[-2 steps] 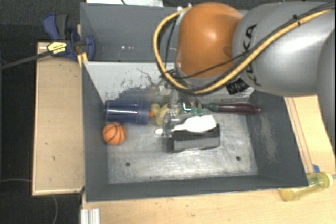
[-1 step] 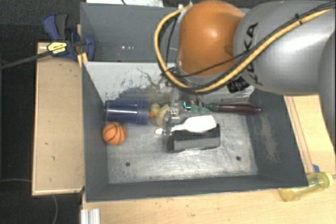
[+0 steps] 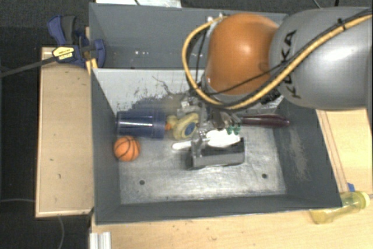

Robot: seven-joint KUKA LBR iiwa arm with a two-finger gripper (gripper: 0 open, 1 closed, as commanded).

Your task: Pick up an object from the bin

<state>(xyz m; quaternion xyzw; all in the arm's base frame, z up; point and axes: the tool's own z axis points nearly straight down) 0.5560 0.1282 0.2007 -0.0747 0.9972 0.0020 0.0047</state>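
My gripper point(image 3: 200, 138) hangs low in the middle of the bin, under the arm's orange cover. It is right over the left end of a dark grey blocky object point(image 3: 220, 158) and beside a flat white piece point(image 3: 220, 138) that lies on top of that block. A yellowish tape roll point(image 3: 185, 124) lies just to the gripper's left, close to it or touching it. I cannot tell whether anything is held.
A dark blue cup point(image 3: 140, 124) lies on its side at the left, with a small orange ball point(image 3: 126, 148) in front of it. A dark red tool handle point(image 3: 266, 121) sticks out to the right from under the arm. The bin's front floor is bare metal.
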